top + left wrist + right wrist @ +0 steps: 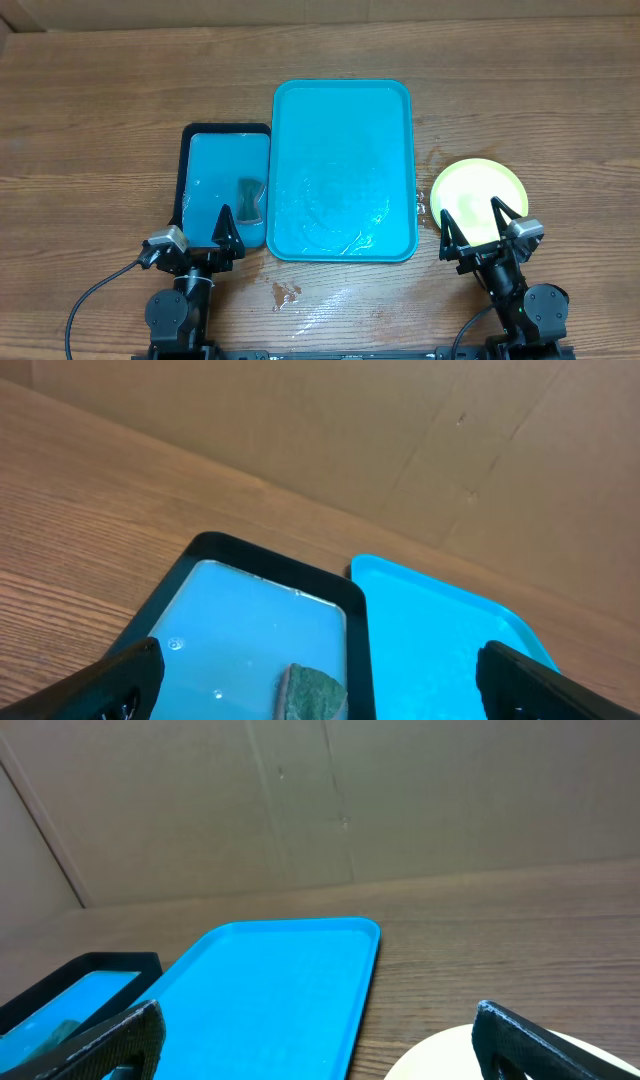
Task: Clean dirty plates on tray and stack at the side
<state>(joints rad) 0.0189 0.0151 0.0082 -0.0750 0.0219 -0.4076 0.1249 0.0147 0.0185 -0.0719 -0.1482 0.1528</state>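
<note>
The light-teal tray (343, 170) lies in the middle of the table, wet, with no plates on it; it also shows in the left wrist view (440, 640) and the right wrist view (270, 990). A yellow-green rimmed plate (477, 195) sits on the table to the tray's right, perhaps on top of others; its pale edge shows in the right wrist view (450, 1058). My right gripper (470, 228) is open and empty at the plate's near edge. My left gripper (228, 232) is open and empty over the near end of the small tray.
A smaller dark-rimmed blue tray (226, 180) with water lies left of the big tray and holds a green sponge (249, 200), seen also in the left wrist view (312, 695). Water drops (285, 293) lie on the wood near the front. A cardboard wall stands behind.
</note>
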